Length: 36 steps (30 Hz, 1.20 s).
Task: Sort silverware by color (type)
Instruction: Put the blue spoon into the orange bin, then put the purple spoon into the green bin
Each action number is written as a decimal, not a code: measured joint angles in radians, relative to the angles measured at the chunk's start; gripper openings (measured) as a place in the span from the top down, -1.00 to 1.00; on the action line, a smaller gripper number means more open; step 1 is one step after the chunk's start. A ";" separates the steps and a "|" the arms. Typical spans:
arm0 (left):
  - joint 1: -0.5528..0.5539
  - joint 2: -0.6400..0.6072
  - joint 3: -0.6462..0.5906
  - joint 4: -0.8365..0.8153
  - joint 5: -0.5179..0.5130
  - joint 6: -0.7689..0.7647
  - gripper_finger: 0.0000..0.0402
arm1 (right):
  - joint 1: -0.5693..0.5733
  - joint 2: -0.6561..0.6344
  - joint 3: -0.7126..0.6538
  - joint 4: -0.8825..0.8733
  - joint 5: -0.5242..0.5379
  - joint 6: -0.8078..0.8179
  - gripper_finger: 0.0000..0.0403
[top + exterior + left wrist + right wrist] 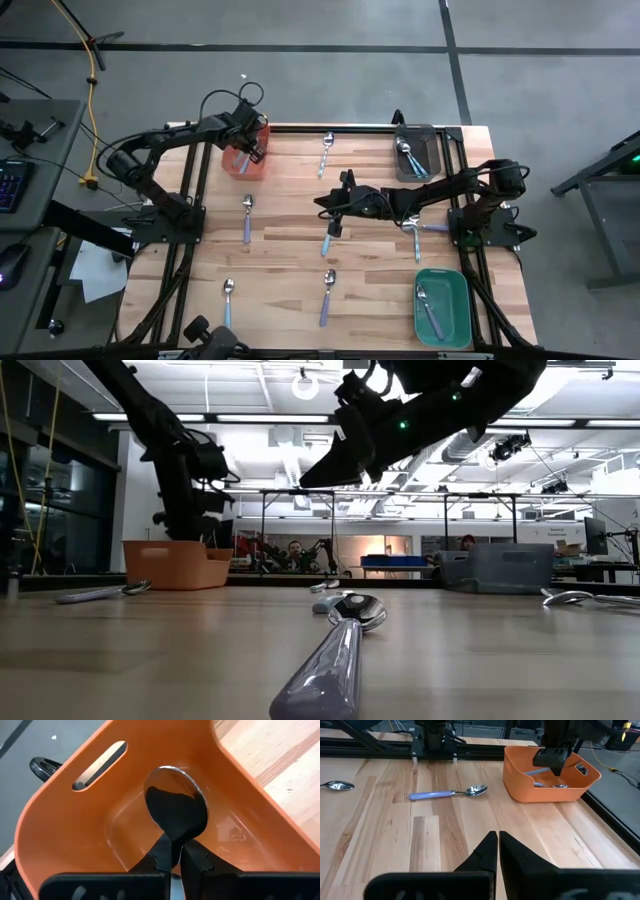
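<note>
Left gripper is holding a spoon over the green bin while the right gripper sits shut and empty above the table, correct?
Not quite: the left gripper holds the spoon over the orange bin, as the left wrist view shows. The right gripper is indeed shut and empty.

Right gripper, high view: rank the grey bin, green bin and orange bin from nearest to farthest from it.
Measured from the right gripper, shut near the table's middle:
1. Orange bin, far left side, where the left gripper holds a spoon; only slightly nearer than the grey bin.
2. Grey bin, at the far right corner.
3. Green bin, near right corner.
</note>
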 joint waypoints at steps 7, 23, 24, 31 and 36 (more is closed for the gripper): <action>0.003 0.000 0.000 -0.006 0.036 -0.001 0.94 | 0.000 0.000 0.000 0.000 0.000 0.000 1.00; -0.063 -0.162 -0.009 -0.021 -0.006 -0.008 0.68 | 0.000 -0.021 0.000 -0.054 0.000 -0.019 1.00; -0.074 -0.185 -0.022 -0.011 0.010 -0.010 0.71 | 0.000 -0.036 0.000 -0.078 0.001 -0.019 1.00; -0.127 -0.212 -0.134 0.141 0.133 -0.033 0.98 | 0.032 -0.150 0.000 -0.191 0.061 -0.046 1.00; -0.137 -0.132 -0.141 0.258 0.121 -0.034 0.99 | 0.046 -0.189 0.000 -0.224 0.068 -0.035 1.00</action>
